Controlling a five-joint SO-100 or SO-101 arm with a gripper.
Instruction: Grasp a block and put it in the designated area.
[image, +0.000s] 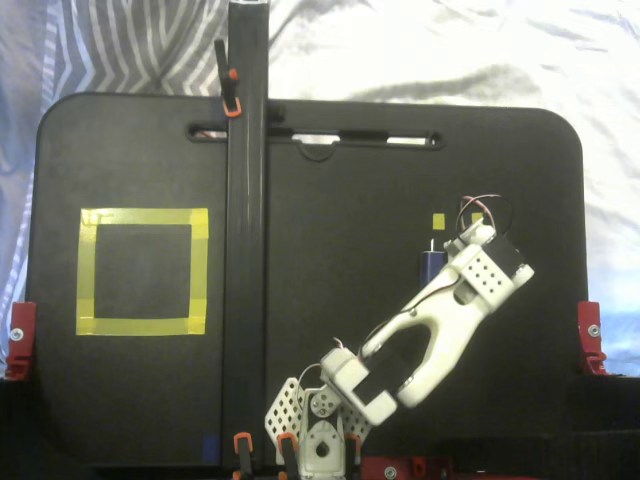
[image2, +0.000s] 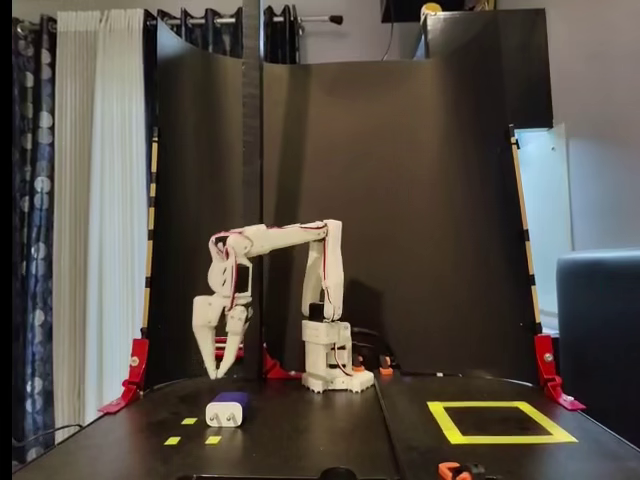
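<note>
Closest to me in the low fixed view, at the front edge of the black table (image2: 300, 440), three tiny yellow tape squares (image2: 192, 438) sit on the surface, and just behind them lies the block (image2: 227, 409), flat on its side with its pale plug end facing me and dark blue along the top. From the fixed view looking down it shows as a small dark-blue shape (image: 432, 266) with a prong pointing away from the arm's base, half tucked under the wrist.

Behind and a little above it hangs the gripper (image2: 217, 369), fingers closed in a narrow V and holding nothing, tips pointing down, not yet touching the block. They look to be a touch left of it in this low view and farther back, though depth is hard to judge from here.

That offset is the worry. If the arm drops straight down, one finger could land on the block's top or nudge its rounded edge and skid it across the slick table instead of straddling it. The shut fingers still have to open around the block, and a slight misalignment would tip or spin it.

Further off to the right, the designated area (image2: 500, 421) waits empty, well apart from the block. A shallow pinch could let the block slip out over that long carry.
</note>
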